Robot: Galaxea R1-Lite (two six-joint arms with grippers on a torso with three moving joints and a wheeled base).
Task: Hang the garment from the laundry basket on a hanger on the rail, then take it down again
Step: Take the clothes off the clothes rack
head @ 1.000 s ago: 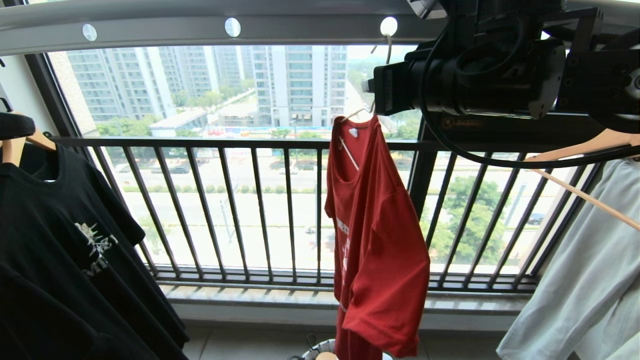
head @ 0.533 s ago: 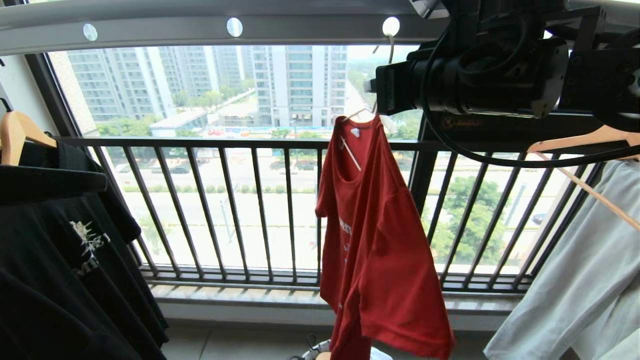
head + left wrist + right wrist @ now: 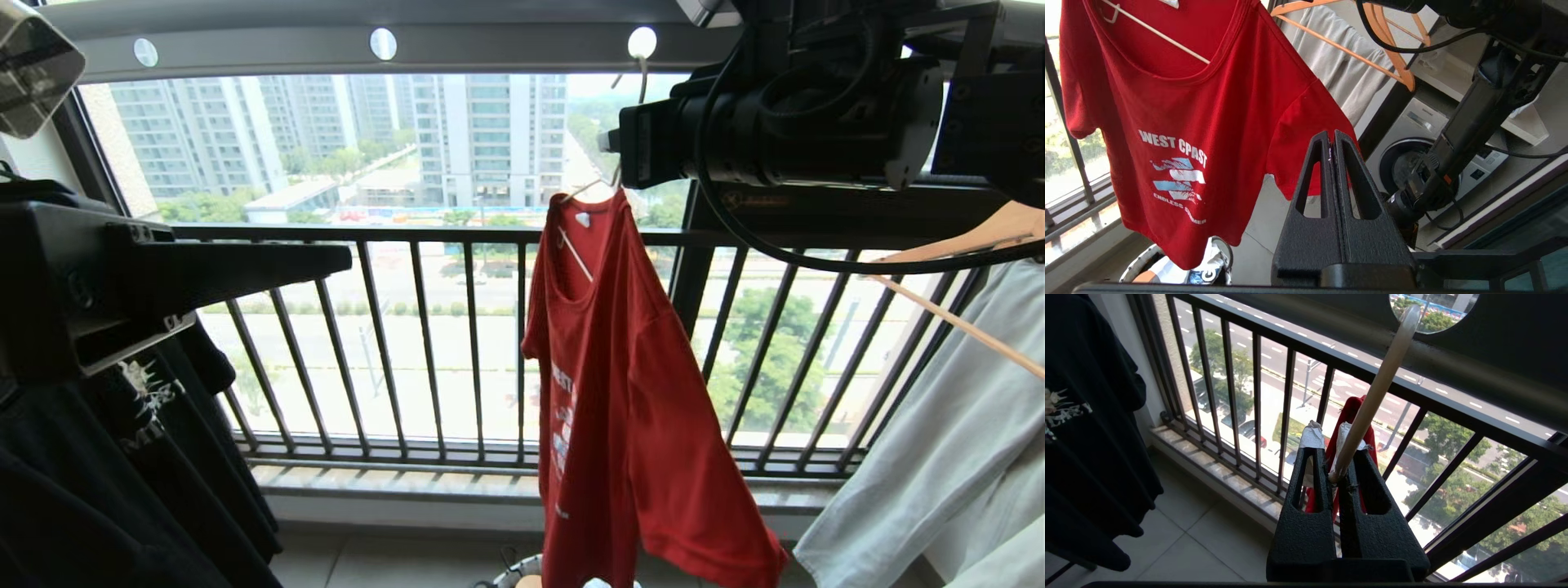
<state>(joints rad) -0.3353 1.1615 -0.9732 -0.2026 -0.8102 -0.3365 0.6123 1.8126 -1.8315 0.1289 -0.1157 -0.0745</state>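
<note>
Open gap between black T-shirt [image 3: 122,457] and garment [image 3: 629,392]; balcony railing [image 3: 424,343] behind.

A black T-shirt [image 3: 122,457] with a pale print hangs at lower left, a white T-shirt [image 3: 939,457] on a wooden hanger [image 3: 963,237] at right, with a black balcony railing [image 3: 392,343] and tower blocks [image 3: 343,131] across the middle behind.

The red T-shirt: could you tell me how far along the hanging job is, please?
Done: the red T-shirt is on the wire hanger, hooked in the rail. In hand: the right gripper grips its neck; the left gripper is shut, empty. Left: taking it down.
</note>
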